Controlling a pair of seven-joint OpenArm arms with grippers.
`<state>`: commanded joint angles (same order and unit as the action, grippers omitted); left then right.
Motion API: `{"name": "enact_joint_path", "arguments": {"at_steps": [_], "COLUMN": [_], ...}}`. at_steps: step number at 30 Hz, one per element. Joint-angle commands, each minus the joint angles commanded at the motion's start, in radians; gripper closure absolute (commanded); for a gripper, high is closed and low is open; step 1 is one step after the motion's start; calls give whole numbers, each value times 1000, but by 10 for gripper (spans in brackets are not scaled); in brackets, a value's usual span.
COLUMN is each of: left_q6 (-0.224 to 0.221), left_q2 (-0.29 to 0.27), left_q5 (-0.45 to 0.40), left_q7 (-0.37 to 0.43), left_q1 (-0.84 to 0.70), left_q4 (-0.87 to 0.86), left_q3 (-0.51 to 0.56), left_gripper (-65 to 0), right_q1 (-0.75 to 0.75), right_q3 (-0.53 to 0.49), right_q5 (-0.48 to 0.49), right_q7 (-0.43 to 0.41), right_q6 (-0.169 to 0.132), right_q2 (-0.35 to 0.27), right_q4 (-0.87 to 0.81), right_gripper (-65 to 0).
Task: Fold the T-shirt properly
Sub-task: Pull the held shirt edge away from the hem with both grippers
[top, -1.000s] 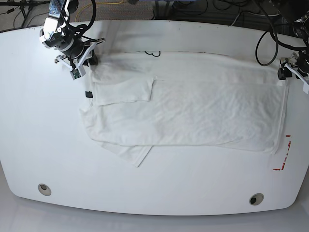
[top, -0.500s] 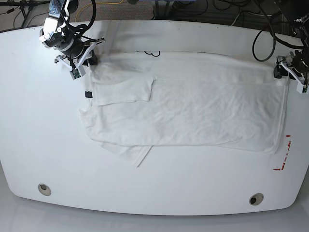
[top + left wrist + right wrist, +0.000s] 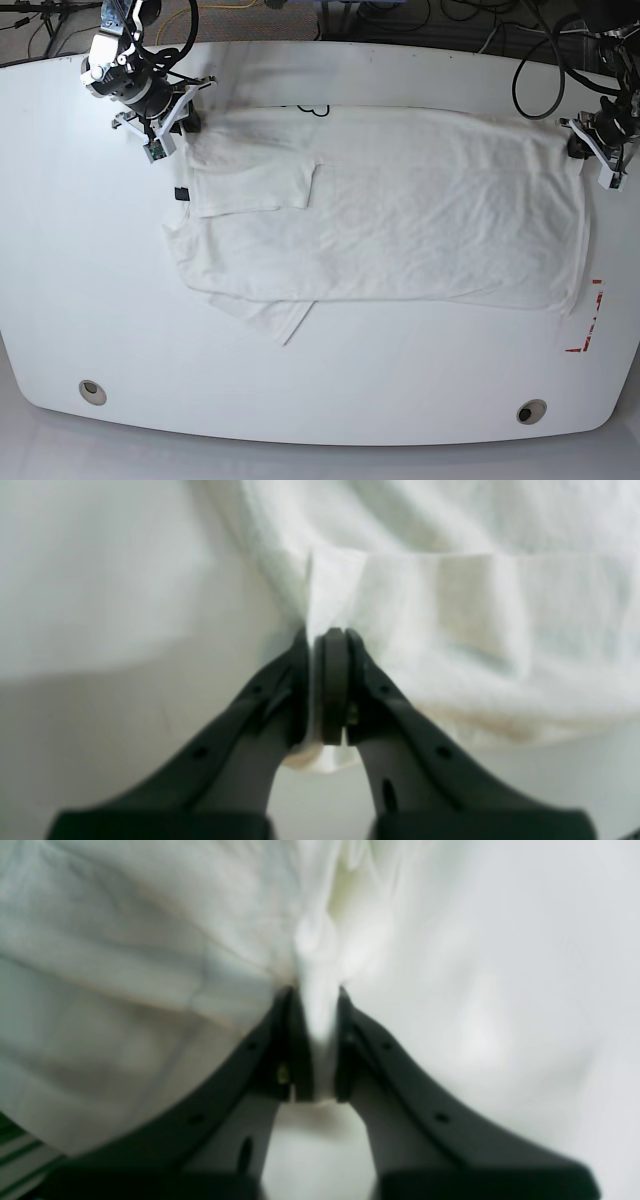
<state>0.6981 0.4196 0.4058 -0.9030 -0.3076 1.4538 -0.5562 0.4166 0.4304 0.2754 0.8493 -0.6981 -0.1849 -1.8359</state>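
The large white cotton T-shirt (image 3: 390, 215) lies spread across the white rounded table (image 3: 320, 390), its near edge loose, one sleeve folded over its chest. At its far corners the right gripper (image 3: 316, 1040) and left gripper (image 3: 327, 680) each have their jaws clamped on a pinch of fabric. The thin pinches could slip if the arms pull unevenly, and the folded sleeve may drag open.
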Motion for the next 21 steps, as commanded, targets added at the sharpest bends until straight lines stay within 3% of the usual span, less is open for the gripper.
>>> {"name": "enact_joint_path", "arguments": {"at_steps": [11, 21], "left_q6": [0, 0], "left_q2": [-14, -14], "left_q5": [0, -2], "left_q7": [0, 0], "left_q1": [-137, -195], "left_q4": [195, 249], "left_q3": [-6, -6], "left_gripper": [-4, -4], "right_q1": [95, 144], "right_q3": [54, 135], "right_q5": [0, -8], "right_q7": [0, 2], "right_q6": [0, 0], "right_q2": [-34, -38], "right_q4": [-44, -46], "right_gripper": [-36, -36]}}
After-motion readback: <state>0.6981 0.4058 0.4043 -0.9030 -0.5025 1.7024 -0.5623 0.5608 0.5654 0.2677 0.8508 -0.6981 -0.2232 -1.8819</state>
